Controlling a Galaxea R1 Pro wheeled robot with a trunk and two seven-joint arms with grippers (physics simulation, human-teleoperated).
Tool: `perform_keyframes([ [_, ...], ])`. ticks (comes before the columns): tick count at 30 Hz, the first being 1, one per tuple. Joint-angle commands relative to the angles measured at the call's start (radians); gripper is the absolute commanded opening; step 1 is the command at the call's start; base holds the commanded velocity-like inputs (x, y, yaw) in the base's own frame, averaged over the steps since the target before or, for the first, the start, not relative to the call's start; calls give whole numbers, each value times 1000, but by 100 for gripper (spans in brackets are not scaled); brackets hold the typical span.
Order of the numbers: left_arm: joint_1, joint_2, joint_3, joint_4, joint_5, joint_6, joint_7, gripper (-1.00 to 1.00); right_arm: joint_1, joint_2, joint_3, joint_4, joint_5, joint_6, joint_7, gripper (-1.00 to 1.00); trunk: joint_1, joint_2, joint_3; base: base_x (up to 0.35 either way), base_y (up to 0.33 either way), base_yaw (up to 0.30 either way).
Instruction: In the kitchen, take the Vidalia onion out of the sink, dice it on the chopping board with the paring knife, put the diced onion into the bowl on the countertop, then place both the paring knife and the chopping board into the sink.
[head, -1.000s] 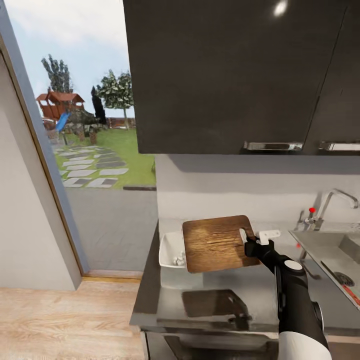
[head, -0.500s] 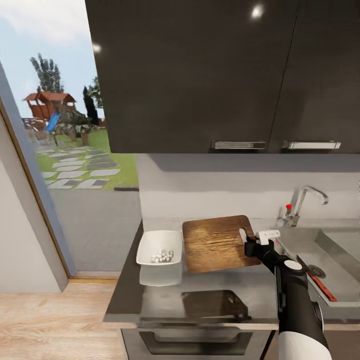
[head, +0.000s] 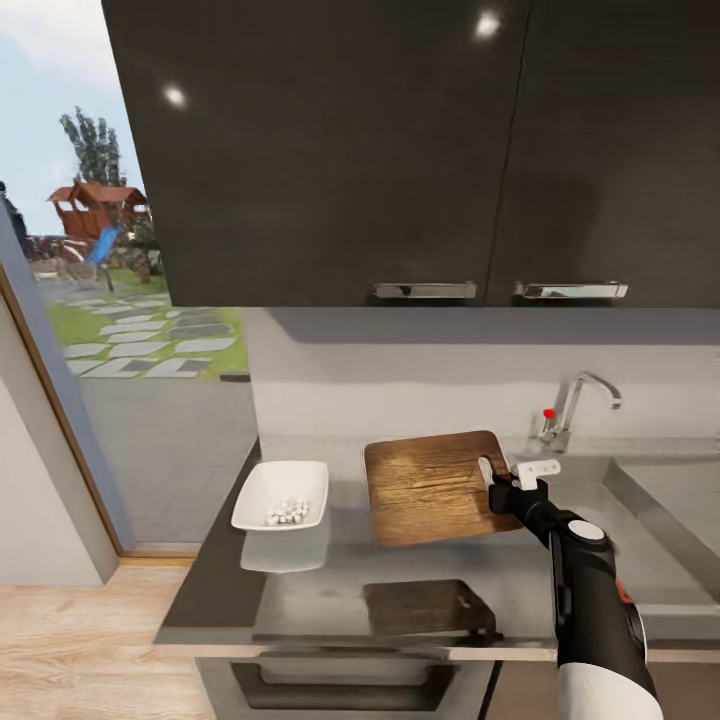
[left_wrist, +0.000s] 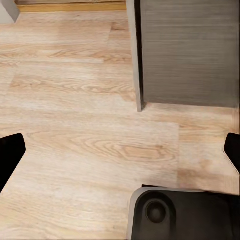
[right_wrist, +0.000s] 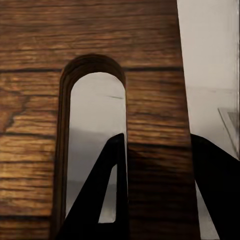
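Our right tool (head: 507, 488) pinches the chopping board (head: 432, 487) by the strip beside its slot, holding it up over the counter (head: 300, 590). The sink (head: 650, 505) lies past the tool's far side, so we should carry the board there level and slowly. Our left tool (left_wrist: 120, 150) is wide open above the floor (left_wrist: 75, 100).

Two dark glossy wall cabinets (head: 400, 150) hang at the top of the head view, each with a chrome bar handle (head: 424, 290) at its lower edge, and small light spots shine on their doors. Under them runs a pale grey wall (head: 400, 375). At the left a tall glass door (head: 120, 330) opens on a garden — grass, stepping stones, trees and a red-roofed play structure (head: 95, 205). The floor (left_wrist: 75, 125) is light wooden planks, and a grey cabinet side (left_wrist: 187, 50) stands on it.
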Motion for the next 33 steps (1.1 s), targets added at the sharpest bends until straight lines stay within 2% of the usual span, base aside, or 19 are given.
perform_keyframes([
  [1,1,2,-8,-2,10,-2,4,100,-1,1,-3,-2,4,2,9,-100,0,-1,0,0,-270,0],
  [12,1,2,-8,-2,9,-2,4,100,-1,1,-3,-1,4,2,5,-100,0,-1,0,0,-270,0],
  [14,1,2,-8,-2,9,-2,4,100,-1,1,-3,23,4,5,-7,-100,0,-1,0,0,-270,0],
  [17,1,2,-8,-3,9,-2,4,100,-1,1,-8,72,4,65,-71,-100,0,-1,0,0,-270,0],
  [20,1,1,-8,-3,9,-2,4,100,-1,1,-14,96,1,133,-195,-100,0,-1,0,0,-270,0],
  [21,1,-1,-8,-3,9,-2,4,100,-1,1,-20,98,-22,142,-241,-100,0,-1,0,0,-270,0],
  [22,1,-3,-8,-2,9,-2,4,100,-1,1,-33,100,-83,148,-301,-100,0,-1,0,0,-270,0],
  [25,1,-5,-8,-2,9,-2,3,100,-1,1,-43,101,-181,193,-452,-100,0,-1,0,0,-270,0],
  [28,1,-6,-8,-2,9,-1,3,100,-1,-2,-45,101,-351,219,-600,-100,0,-1,0,0,-270,0],
  [29,1,-6,-8,-2,9,-1,3,100,-1,-3,-46,100,-395,221,-649,-100,0,-1,0,0,-270,0],
  [31,1,-6,-8,-2,9,-1,4,100,-1,-4,-46,100,-436,222,-743,-100,0,-1,0,0,-194,0],
  [33,1,-6,-8,-2,9,-1,4,100,-1,-4,-46,100,-448,222,-800,-100,0,-1,0,0,-70,0],
])
